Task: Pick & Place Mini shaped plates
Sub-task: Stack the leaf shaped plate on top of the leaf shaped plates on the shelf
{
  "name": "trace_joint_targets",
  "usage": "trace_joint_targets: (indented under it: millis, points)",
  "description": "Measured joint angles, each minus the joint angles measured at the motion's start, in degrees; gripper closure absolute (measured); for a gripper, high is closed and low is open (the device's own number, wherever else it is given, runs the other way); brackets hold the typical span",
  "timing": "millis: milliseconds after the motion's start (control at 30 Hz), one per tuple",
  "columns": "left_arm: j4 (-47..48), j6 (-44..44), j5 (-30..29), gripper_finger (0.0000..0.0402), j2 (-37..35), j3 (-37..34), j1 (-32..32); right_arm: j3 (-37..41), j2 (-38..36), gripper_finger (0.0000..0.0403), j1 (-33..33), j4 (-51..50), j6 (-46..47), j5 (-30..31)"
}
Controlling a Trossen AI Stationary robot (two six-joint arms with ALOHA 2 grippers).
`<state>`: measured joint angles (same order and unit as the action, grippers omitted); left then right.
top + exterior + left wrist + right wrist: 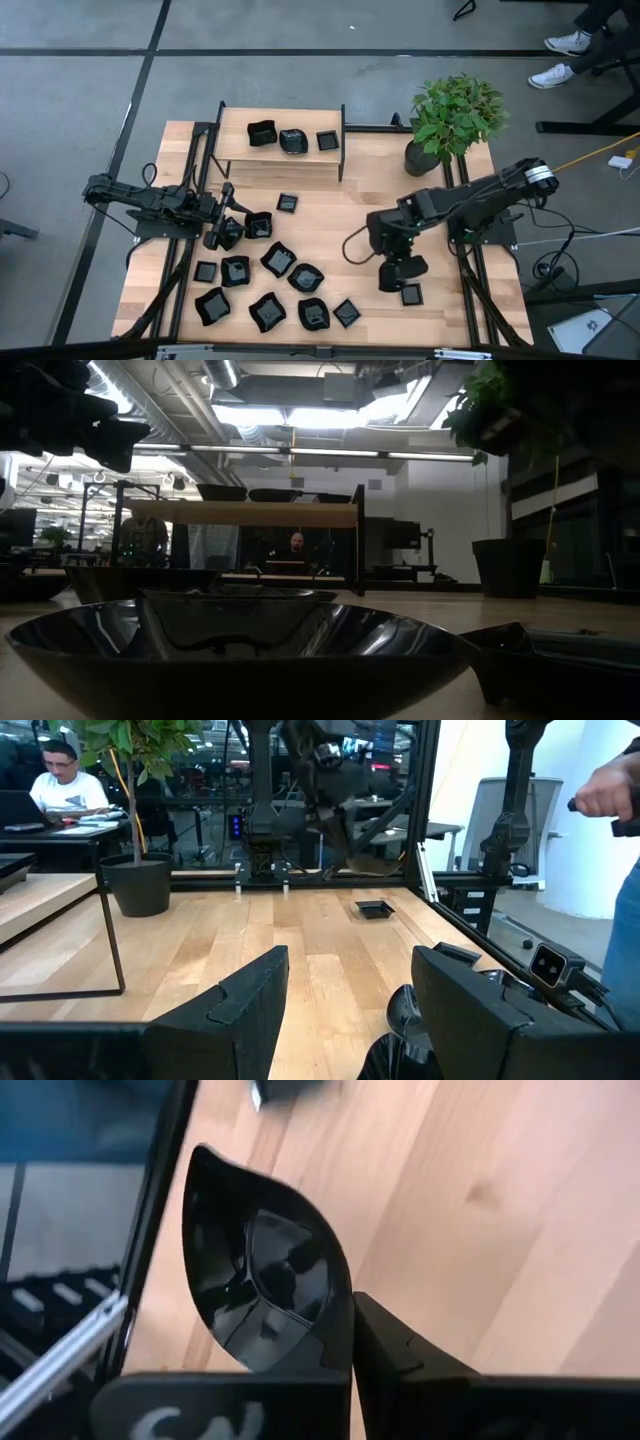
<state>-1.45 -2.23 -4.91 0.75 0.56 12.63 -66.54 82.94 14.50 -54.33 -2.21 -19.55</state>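
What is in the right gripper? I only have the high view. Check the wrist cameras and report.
Observer: The right gripper is shut on the rim of a glossy black plate, which hangs tilted over bare wood.
Operator: Now report the left gripper's fingers.
Observer: The left gripper is open, its fingers wide apart above the table.
Operator: Tell me if anyone is close by.
Observer: A person's hand shows beyond the table's edge in the left wrist view.
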Motion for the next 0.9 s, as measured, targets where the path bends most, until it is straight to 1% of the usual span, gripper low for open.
trace_joint_targets:
  millis: [333, 500, 767, 900]
  points:
    - [0.00, 0.01, 0.00, 0.0194, -0.01, 0.00, 0.01, -2.48, 0.00, 0.0402, -5.40, 9.81, -1.20, 0.00]
    - [0.00, 0.01, 0.00, 0.0194, 0.01, 0.00, 0.00, -2.49, 0.00, 0.0402, -7.68, 15.63, 1.18, 0.00]
    - [0.00, 0.01, 0.00, 0.0194, 0.01, 0.00, -0.01, -2.49, 0.00, 0.0402, -9.34, 24.06, 3.47, 0.03]
    - [0.00, 0.01, 0.00, 0.0194, 0.01, 0.00, 0.00, -2.49, 0.00, 0.0402, -9.42, 26.64, 3.60, 1.88]
